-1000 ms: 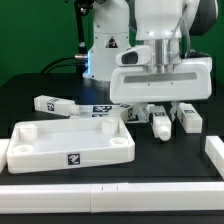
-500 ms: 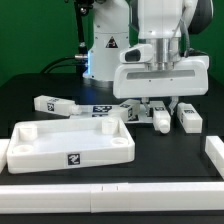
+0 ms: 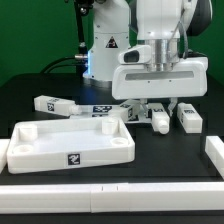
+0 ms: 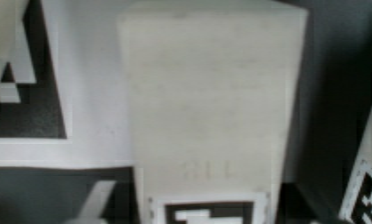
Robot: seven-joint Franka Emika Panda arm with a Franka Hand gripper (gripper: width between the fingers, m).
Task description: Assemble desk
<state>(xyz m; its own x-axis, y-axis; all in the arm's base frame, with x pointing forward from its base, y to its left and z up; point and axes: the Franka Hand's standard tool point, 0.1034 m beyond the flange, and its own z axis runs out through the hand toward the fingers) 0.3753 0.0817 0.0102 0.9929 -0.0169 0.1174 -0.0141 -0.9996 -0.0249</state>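
Just above the bench [image 3: 30, 92], my tool [image 3: 160, 108] hangs closed on a leg.
Its jaws stand about a third open. I count one tabletop [image 3: 70, 146], lying at the front, and four legs clearly visible.

Robot lab: arm [image 3: 160, 25], marker-tagged legs [image 3: 55, 104].
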